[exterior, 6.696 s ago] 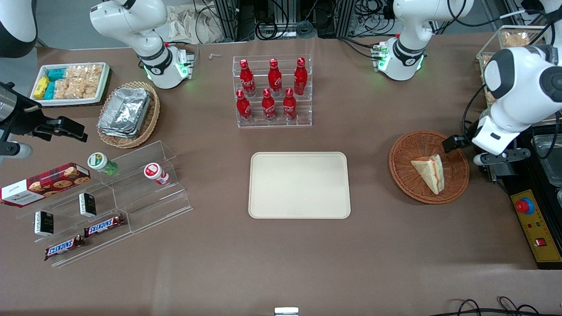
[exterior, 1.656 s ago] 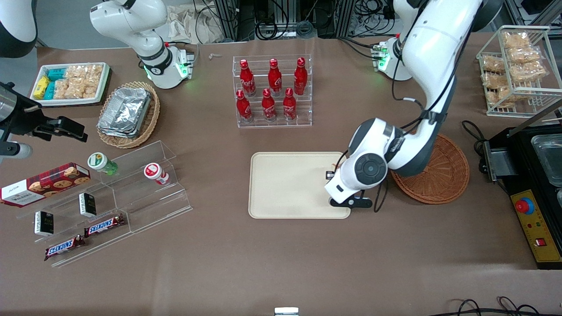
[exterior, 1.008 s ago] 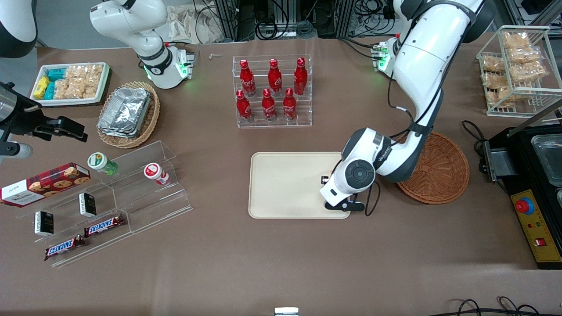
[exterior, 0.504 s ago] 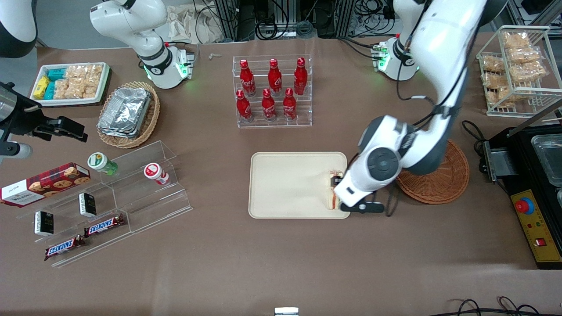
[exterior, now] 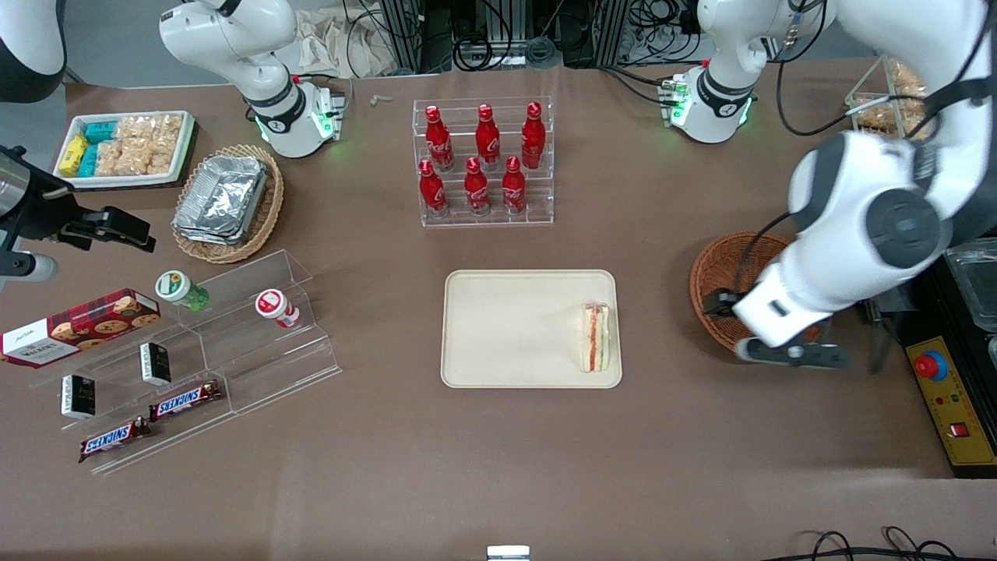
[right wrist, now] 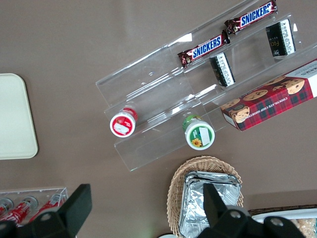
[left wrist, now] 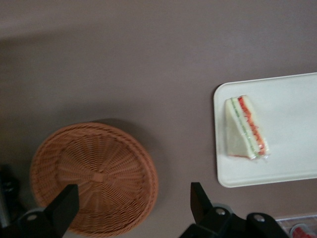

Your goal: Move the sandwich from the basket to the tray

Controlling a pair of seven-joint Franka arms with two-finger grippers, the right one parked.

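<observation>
The sandwich (exterior: pixel 595 337) lies on the cream tray (exterior: pixel 514 327), at the tray's end nearest the basket, with its red and green stripe facing up. It also shows in the left wrist view (left wrist: pixel 245 128) on the tray (left wrist: pixel 292 124). The reddish-brown wicker basket (exterior: pixel 720 273) holds nothing, as the left wrist view (left wrist: pixel 94 178) shows. My left gripper (exterior: pixel 720 304) hangs above the basket's edge (left wrist: pixel 130 206), open and holding nothing, well apart from the sandwich.
A clear rack of red bottles (exterior: pixel 484 160) stands farther from the camera than the tray. A yellow control box with a red button (exterior: pixel 946 389) lies beside the basket. A clear stepped shelf of snacks (exterior: pixel 195 351) and a tan basket of foil trays (exterior: pixel 230 202) lie toward the parked arm's end.
The sandwich was carried out of the basket and set down on the tray. In the last half second my gripper let go of it, rose and moved back over the basket.
</observation>
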